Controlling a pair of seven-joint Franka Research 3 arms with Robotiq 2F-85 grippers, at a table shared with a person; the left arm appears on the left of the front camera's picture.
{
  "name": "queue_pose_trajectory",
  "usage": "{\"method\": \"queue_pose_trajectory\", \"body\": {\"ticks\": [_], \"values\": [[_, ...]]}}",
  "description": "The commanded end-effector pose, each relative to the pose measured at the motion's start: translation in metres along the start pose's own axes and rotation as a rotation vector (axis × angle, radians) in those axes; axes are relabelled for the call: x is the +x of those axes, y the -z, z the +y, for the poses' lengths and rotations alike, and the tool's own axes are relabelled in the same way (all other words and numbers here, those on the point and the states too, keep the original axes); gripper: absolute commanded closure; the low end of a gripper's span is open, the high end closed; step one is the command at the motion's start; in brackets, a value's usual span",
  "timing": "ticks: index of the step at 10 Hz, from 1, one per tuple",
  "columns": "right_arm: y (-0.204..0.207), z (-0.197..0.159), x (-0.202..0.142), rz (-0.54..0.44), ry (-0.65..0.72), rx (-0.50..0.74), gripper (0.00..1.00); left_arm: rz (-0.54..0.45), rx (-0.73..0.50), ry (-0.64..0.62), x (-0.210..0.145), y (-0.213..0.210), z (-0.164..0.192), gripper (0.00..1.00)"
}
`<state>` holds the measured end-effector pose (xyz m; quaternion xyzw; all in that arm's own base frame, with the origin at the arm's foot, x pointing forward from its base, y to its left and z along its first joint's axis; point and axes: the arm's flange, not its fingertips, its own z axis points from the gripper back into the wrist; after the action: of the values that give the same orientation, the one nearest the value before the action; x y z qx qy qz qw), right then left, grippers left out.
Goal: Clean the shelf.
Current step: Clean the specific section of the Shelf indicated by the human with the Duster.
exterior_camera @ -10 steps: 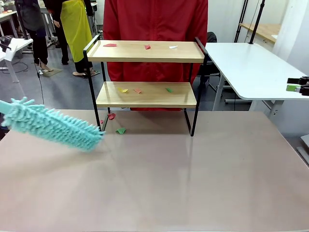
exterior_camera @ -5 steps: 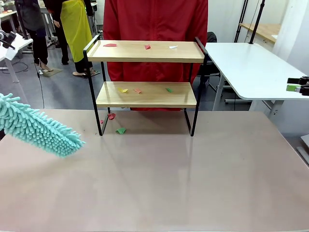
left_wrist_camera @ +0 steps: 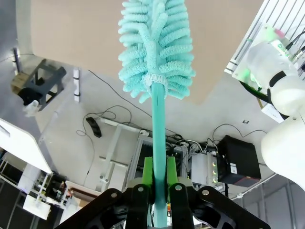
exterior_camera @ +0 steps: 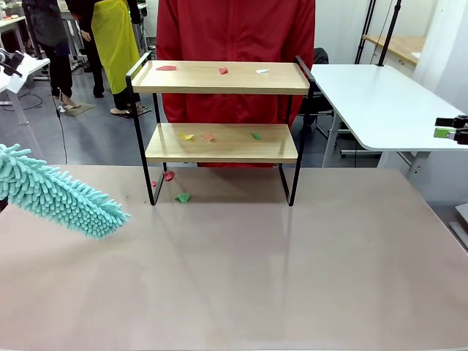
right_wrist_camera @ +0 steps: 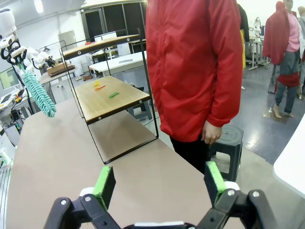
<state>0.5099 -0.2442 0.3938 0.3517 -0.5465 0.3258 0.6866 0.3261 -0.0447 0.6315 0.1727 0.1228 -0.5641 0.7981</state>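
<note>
The shelf [exterior_camera: 219,79] stands at the table's far middle, two wooden boards in a black frame. Small coloured paper scraps [exterior_camera: 223,71] lie on its top board, more scraps [exterior_camera: 209,137] on the lower board, and three scraps [exterior_camera: 183,197] on the table by its left leg. A teal fluffy duster [exterior_camera: 62,196] hangs over the table's left side, apart from the shelf. My left gripper [left_wrist_camera: 159,179] is shut on the duster's handle [left_wrist_camera: 158,129]. At the right edge, my right gripper [exterior_camera: 440,127] stands open and holds nothing; its green pads [right_wrist_camera: 105,185] are wide apart.
A person in a red jacket [exterior_camera: 234,29] stands right behind the shelf. A white side table [exterior_camera: 380,102] is at the far right. Other people [exterior_camera: 113,36] stand farther back on the left. The beige table [exterior_camera: 256,256] stretches in front of the shelf.
The duster has drawn back to the left, away from the shelf's left leg, then held still. The right gripper has not moved.
</note>
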Motion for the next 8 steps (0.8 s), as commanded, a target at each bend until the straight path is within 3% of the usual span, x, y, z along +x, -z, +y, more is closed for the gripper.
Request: {"method": "queue_pose_trajectory", "body": {"ticks": [1,8], "values": [[0.0014,0.0023,0.0029,-0.003,-0.004,0.001,0.0,-0.011,-0.008,0.009,-0.0014,-0.0045,-0.0016,0.87],[0.0014,0.0023,0.0029,-0.003,-0.004,0.001,0.0,-0.011,-0.008,0.009,-0.0014,-0.0045,-0.0016,0.87]]}}
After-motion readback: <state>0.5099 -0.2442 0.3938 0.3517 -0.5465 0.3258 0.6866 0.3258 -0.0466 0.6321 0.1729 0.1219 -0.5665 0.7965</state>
